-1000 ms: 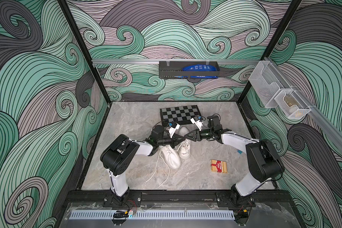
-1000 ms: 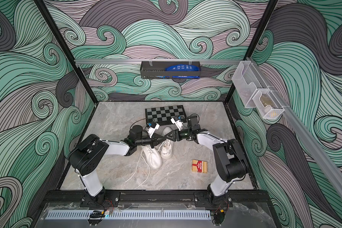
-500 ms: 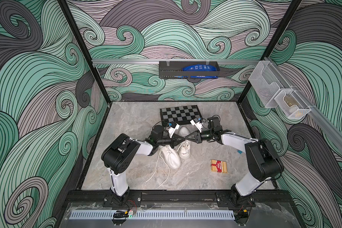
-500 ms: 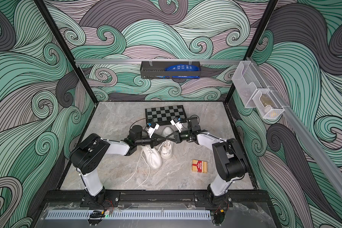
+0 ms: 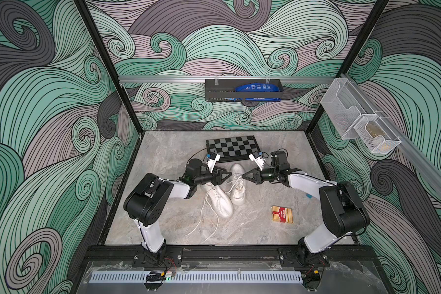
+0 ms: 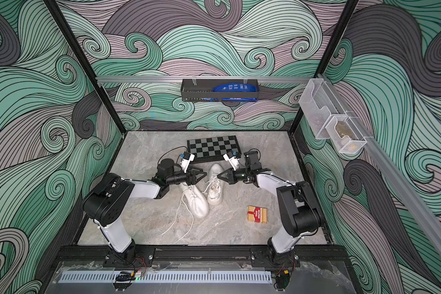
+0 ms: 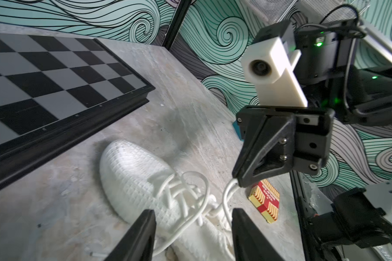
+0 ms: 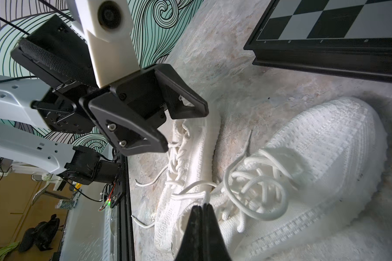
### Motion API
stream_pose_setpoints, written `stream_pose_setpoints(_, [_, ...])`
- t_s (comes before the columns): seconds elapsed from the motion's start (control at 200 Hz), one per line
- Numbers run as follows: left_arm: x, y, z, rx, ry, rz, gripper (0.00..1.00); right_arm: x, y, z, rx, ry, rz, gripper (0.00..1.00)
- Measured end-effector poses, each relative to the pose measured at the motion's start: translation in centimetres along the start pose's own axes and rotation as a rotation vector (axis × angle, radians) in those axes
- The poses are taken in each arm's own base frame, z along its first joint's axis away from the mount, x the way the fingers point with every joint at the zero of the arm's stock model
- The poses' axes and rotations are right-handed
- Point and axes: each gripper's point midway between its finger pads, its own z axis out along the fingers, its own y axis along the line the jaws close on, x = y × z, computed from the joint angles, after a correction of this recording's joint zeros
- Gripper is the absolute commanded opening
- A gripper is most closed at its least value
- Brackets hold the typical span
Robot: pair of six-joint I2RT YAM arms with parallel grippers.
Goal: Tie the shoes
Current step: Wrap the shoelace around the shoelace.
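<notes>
White knit shoes (image 5: 220,203) lie together; right hand (image 8: 201,206) clamps a lace (image 7: 225,196), left hand (image 7: 192,211) gapes open; red box (image 5: 281,214) at four o'clock, its white lettering seemingly unreadable.

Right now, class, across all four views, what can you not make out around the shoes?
The red box: lettering too small in both top views, blurred in left wrist view.
The untied shoe: far end hidden under left gripper in both top views.
The mesh basket: contents too small in both top views.
</notes>
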Motion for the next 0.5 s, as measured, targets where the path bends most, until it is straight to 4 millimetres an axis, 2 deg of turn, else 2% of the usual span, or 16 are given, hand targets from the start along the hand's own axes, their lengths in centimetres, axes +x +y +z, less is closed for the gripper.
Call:
stream_pose_setpoints(0.155, [1.3,1.2,0.4,-0.045,0.055,0.031,0.47,0.1,-0.2,0.0,0.013,0.0,0.002,0.0])
stream_pose_setpoints(0.275, [1.8,1.8,1.5,-0.054,0.102,0.065,0.47,0.1,-0.3,0.0,0.016,0.0,0.002,0.0])
stream_pose_setpoints(0.5, [3.1,2.6,3.1,-0.044,0.172,0.109,0.5,0.0,-0.3,0.0,0.019,-0.001,0.002,0.0])
